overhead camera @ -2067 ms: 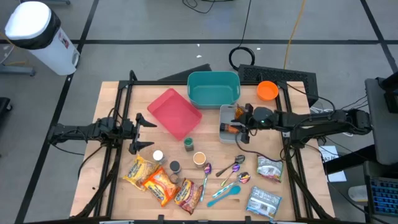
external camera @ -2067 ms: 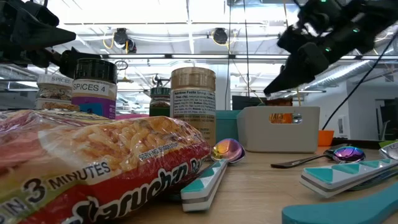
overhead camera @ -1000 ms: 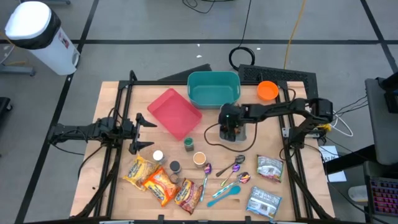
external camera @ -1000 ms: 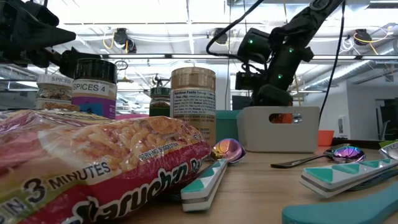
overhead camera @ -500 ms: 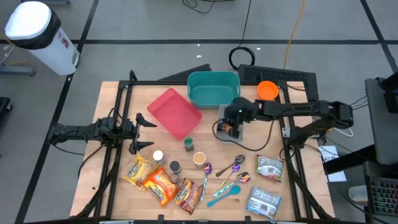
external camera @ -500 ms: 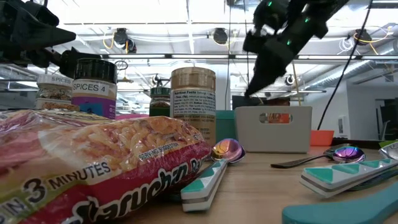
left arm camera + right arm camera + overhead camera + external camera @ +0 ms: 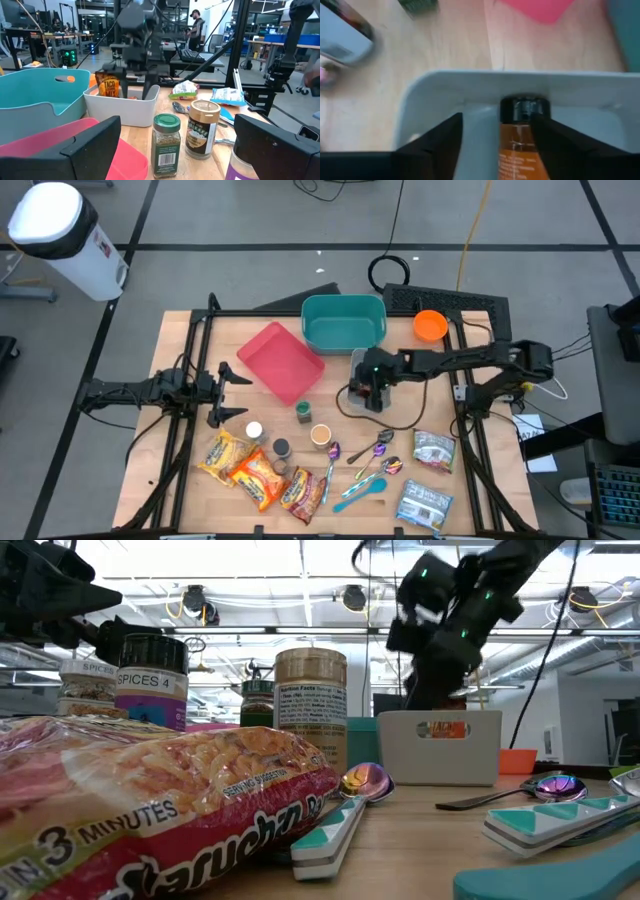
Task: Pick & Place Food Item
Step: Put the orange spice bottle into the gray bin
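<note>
Right gripper [image 7: 520, 137] is coming down over the white bin [image 7: 362, 360] again, fingers spread either side of the orange bottle [image 7: 520, 145] lying in it (half a second ago it sat slightly farther back). Left gripper [image 7: 228, 392] waits wide open, well away past the red tray [image 7: 280, 360].

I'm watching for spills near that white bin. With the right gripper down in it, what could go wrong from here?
1. The right gripper straddles an orange bottle lying in the white bin; a grip near the black cap could slip.
2. The bin is light and loose on the table; lifting could drag or tip it.
3. A taco seasoning packet shares the bin and could be knocked out.
</note>
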`<move>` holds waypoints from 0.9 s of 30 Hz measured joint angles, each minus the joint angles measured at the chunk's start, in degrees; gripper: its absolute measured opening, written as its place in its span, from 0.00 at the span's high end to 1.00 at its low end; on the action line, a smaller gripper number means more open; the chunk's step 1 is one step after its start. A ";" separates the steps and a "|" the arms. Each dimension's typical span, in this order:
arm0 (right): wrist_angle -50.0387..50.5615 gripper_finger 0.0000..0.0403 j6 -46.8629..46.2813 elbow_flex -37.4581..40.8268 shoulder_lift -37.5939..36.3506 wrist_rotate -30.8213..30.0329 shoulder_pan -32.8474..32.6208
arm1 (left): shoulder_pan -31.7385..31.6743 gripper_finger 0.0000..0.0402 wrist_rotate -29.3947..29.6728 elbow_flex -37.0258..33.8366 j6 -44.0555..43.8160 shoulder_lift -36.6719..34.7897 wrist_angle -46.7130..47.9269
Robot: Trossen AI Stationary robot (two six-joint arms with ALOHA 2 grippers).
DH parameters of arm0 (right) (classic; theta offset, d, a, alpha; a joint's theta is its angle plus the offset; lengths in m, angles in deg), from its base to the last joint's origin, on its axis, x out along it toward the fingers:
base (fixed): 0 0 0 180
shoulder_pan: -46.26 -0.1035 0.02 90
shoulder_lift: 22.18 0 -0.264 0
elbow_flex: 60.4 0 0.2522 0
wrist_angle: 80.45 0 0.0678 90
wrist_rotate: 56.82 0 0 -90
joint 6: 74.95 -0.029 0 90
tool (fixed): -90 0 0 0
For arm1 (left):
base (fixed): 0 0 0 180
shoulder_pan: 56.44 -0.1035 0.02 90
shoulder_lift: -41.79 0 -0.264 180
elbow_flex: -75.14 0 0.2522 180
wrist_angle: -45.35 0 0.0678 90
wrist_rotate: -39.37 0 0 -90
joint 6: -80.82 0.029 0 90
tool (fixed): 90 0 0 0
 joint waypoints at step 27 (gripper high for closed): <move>-3.88 0.70 1.84 -0.37 5.73 -4.31 0.42 | -0.01 0.01 0.00 0.00 0.00 -0.02 -0.02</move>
